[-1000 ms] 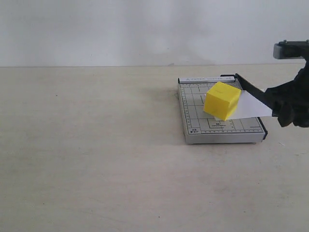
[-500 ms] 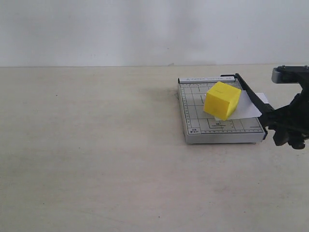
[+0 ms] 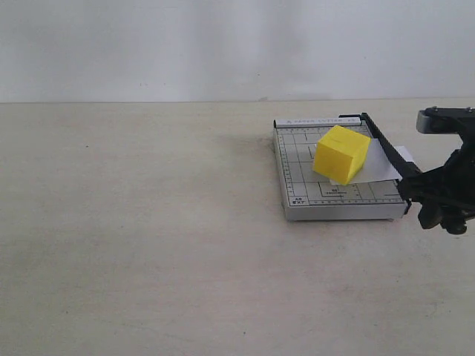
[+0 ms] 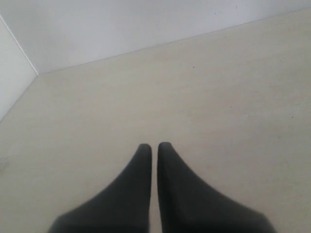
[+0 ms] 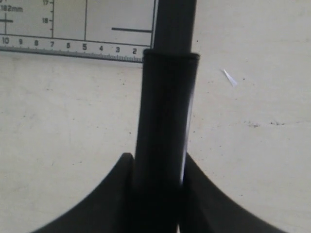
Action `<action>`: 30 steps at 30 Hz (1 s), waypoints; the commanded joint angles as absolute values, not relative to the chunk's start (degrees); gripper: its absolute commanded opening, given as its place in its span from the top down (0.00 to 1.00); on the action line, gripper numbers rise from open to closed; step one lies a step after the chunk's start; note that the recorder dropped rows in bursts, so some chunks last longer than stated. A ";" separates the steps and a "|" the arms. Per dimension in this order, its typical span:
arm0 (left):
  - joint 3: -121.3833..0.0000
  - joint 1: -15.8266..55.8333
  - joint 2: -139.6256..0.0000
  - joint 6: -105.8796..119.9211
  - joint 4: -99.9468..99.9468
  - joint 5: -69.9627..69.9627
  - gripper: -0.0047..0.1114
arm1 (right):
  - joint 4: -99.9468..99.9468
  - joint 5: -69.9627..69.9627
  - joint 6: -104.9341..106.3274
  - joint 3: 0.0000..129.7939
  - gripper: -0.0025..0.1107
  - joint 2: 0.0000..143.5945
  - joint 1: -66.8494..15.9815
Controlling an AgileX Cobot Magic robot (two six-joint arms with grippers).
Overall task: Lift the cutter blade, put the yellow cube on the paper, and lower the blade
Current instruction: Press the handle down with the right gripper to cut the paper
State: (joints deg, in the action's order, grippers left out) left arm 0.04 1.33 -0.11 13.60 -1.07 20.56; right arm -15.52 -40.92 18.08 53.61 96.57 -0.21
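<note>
right end effector [image 5: 156, 165] clamps the cutter blade [image 5: 167, 107].

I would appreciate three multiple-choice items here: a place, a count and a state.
1. The bright yellow plastic cube sits: A on the table; B on the white paper sheet over the grey gridded cutter base; C beside the base.
2. Yellow cubes in view: A one; B two; C three.
3. The right end effector is: A open; B shut on the cube; C shut on the black cutter blade handle.
Key: B, paper shows under it; A, only one appears; C, its fingers clamp the handle.
</note>
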 commanded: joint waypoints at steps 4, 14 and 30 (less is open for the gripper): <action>0.00 1.18 0.00 13.06 -0.51 20.58 0.92 | -16.73 -41.49 20.51 52.60 0.98 98.59 -0.52; 0.00 1.18 0.00 13.06 -0.51 20.58 0.92 | -17.83 -39.76 21.38 52.60 0.98 101.51 -0.52; 0.00 1.18 0.00 13.06 -0.51 20.58 0.92 | -21.57 -41.59 24.91 52.60 0.98 101.29 -0.52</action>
State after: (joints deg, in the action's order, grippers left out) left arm 0.04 1.33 -0.11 13.60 -1.07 20.56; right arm -17.77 -39.70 20.71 53.16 100.50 0.00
